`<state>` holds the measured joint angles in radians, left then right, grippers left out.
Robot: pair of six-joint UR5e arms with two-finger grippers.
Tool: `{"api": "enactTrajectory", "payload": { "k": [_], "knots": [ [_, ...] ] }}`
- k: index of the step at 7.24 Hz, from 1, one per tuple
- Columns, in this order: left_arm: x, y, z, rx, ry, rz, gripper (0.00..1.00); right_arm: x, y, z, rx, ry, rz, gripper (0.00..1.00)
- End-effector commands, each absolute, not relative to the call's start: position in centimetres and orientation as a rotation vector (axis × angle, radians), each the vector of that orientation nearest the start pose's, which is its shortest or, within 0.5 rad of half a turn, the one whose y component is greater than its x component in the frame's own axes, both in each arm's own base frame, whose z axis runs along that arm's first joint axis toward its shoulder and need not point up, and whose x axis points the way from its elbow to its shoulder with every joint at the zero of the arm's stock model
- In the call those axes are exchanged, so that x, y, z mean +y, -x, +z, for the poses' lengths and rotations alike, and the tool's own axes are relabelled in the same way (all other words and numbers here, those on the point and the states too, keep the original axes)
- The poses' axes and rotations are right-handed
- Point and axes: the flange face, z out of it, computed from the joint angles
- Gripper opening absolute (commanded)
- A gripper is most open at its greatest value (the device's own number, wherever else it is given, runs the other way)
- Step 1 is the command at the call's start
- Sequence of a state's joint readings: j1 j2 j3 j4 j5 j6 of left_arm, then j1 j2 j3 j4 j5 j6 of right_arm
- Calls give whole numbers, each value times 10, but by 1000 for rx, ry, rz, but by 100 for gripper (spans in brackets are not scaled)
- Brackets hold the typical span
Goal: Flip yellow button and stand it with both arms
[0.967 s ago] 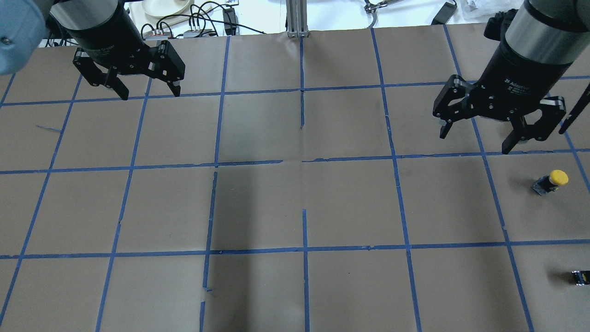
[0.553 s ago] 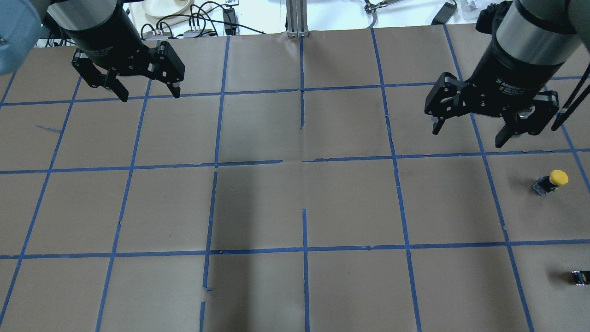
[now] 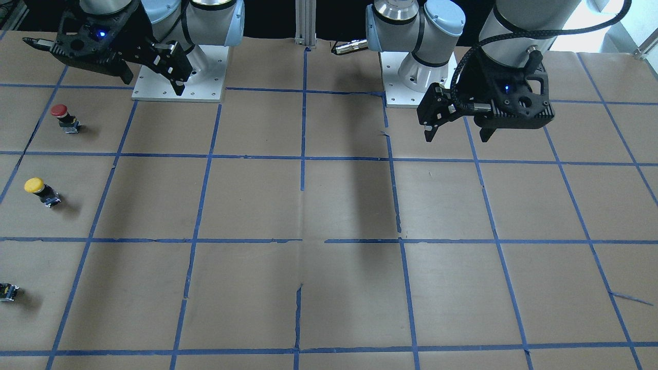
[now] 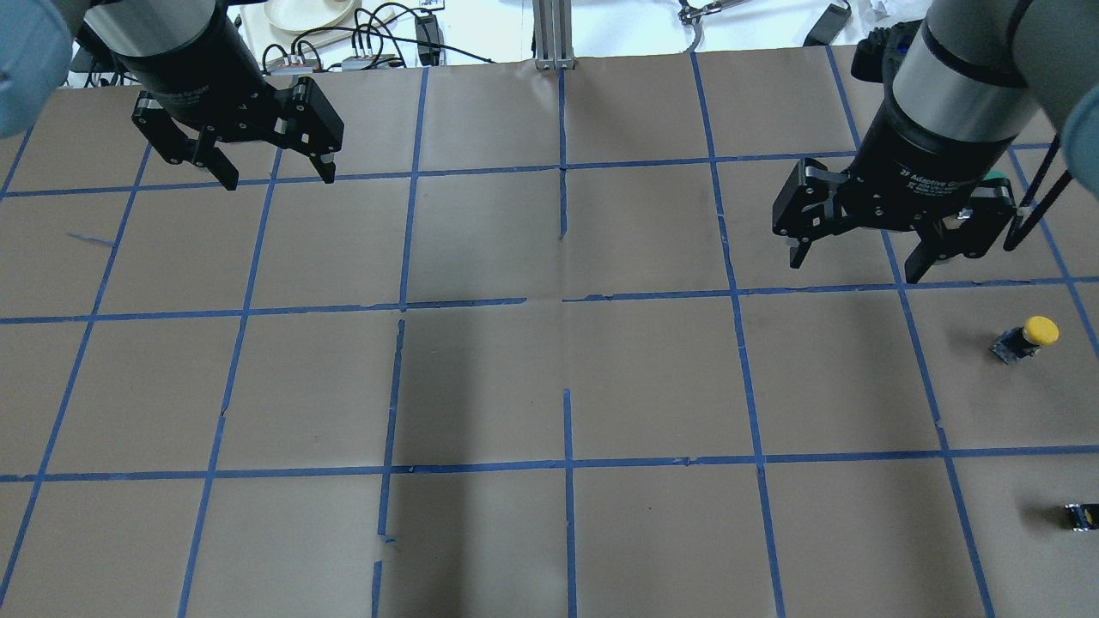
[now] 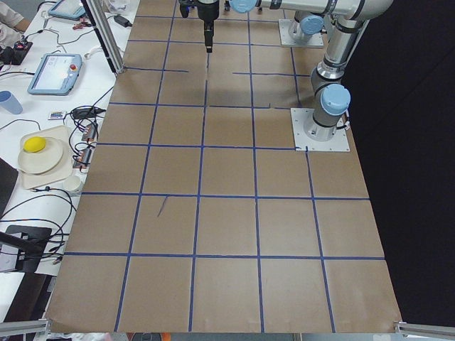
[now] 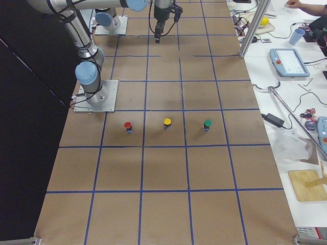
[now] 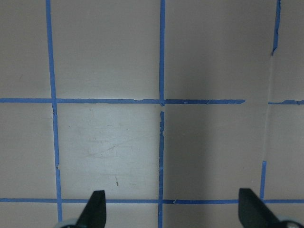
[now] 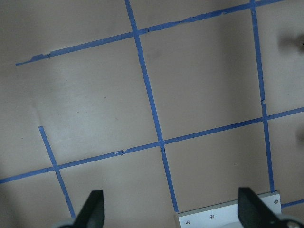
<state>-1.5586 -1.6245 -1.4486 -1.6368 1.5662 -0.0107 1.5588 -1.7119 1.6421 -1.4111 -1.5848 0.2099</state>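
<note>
The yellow button [image 4: 1026,338] stands cap up on the brown paper at the far right of the overhead view; it also shows in the front view [image 3: 41,191] and the right side view [image 6: 167,123]. My right gripper [image 4: 854,270] is open and empty, hovering up and to the left of the button, well apart from it. It shows at the front view's upper left [image 3: 153,87]. My left gripper [image 4: 281,181] is open and empty at the far left, on the front view's right [image 3: 457,139]. Both wrist views show spread fingertips [image 7: 97,209] [image 8: 93,209] over bare paper.
A red-capped button [image 3: 64,117] stands near the right arm's base side of the yellow one. A small dark part [image 4: 1082,515] lies at the right edge, where the right side view shows a green cap [image 6: 207,124]. The right arm's white base plate [image 8: 228,216] shows. Blue tape grids the table.
My right gripper has moved left, away from the yellow button, still open. My left gripper has barely moved. The button has not moved.
</note>
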Motion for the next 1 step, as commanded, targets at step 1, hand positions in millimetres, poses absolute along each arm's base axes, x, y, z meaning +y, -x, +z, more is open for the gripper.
{"api": "enactTrajectory", "payload": {
  "k": [1],
  "knots": [
    [-515,128,514,3146,34,-2,97,-423,-127,502,3150,-345,139,100]
  ]
}}
